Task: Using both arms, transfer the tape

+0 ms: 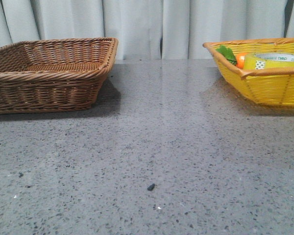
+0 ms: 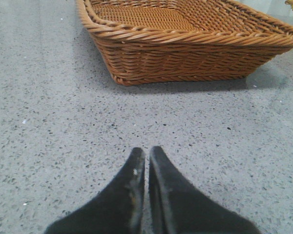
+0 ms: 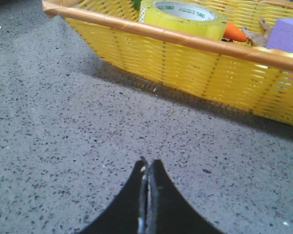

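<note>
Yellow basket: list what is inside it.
The yellow basket holds the tape lying flat, an orange carrot with green leaves beside it, and a purple block. The wall hides the basket's floor and each item's lower part.

Glossy translucent yellow tape roll in a yellow woven plastic basket; brown wicker basket far left; smooth speckled grey stone tabletop.

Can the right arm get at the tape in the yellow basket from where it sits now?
Probably yes. The tape lies flat on top in the yellow basket, uncovered, with bare table before it. The right gripper is shut, so it must open and clear the rim.
</note>
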`<move>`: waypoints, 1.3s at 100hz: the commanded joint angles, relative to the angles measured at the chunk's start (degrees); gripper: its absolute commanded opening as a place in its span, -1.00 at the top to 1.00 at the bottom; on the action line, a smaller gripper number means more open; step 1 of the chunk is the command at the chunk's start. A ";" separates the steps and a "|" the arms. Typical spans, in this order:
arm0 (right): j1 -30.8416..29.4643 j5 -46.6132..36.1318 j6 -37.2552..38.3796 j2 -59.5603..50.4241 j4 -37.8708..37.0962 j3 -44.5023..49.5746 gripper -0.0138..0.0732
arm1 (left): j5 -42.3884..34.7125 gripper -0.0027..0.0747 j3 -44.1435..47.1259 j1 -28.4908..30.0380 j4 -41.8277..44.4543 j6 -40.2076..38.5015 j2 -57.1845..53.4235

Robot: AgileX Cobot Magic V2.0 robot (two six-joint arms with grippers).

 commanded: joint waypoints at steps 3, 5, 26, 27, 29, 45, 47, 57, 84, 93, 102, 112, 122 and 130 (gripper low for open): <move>-0.13 -1.29 -0.35 -0.81 -0.57 1.20 0.84 | -2.70 0.99 0.61 0.25 -0.17 -0.55 -1.61; -0.13 -1.29 -0.35 -0.81 -0.57 1.20 0.84 | -2.70 0.99 0.61 0.25 -0.17 -0.55 -1.61; -0.13 -1.82 -0.35 -0.81 -0.57 1.20 0.84 | -2.70 0.99 0.61 0.25 -0.04 -0.43 -1.61; -0.13 -1.82 -0.35 -0.81 -0.57 1.20 0.84 | -2.70 0.99 0.61 0.25 0.14 -0.11 -1.61; -0.13 -1.82 -0.35 -0.81 -0.57 1.20 0.84 | -2.70 0.99 0.61 0.25 1.02 0.49 -1.61; -0.13 -3.36 -0.35 -0.81 -0.57 1.20 0.84 | -7.54 0.99 0.61 0.25 -1.85 0.02 -1.61; -0.13 -4.12 -0.35 -0.81 -0.57 1.20 0.84 | -9.08 0.99 0.61 0.25 -3.84 -0.11 -1.61; -0.13 -8.27 -0.35 -0.81 -0.35 1.20 0.84 | -16.28 0.99 0.61 0.25 -15.32 -0.09 -1.61; -0.13 -14.78 -0.35 -0.81 29.40 1.20 0.84 | -21.11 0.99 0.61 0.25 -37.92 -0.09 -1.61; -0.13 -15.60 -0.35 -0.81 38.78 1.20 0.84 | -21.00 0.99 0.61 0.25 -39.42 -0.09 -1.61; -0.13 -19.29 -0.35 -0.81 47.66 1.20 0.84 | -21.24 0.99 0.61 0.25 -39.42 -0.09 -1.61; -0.13 -20.28 -0.35 -0.81 57.39 0.50 0.84 | -21.90 0.99 0.23 0.25 -38.79 0.01 -1.61; -0.13 -15.52 -0.35 -0.81 56.28 -1.55 0.84 | -20.48 0.99 -1.74 0.25 -34.79 0.27 -1.00; -0.13 -11.71 -0.35 -0.42 51.29 -4.11 0.83 | -17.09 0.98 -5.45 0.25 -28.75 0.37 1.74</move>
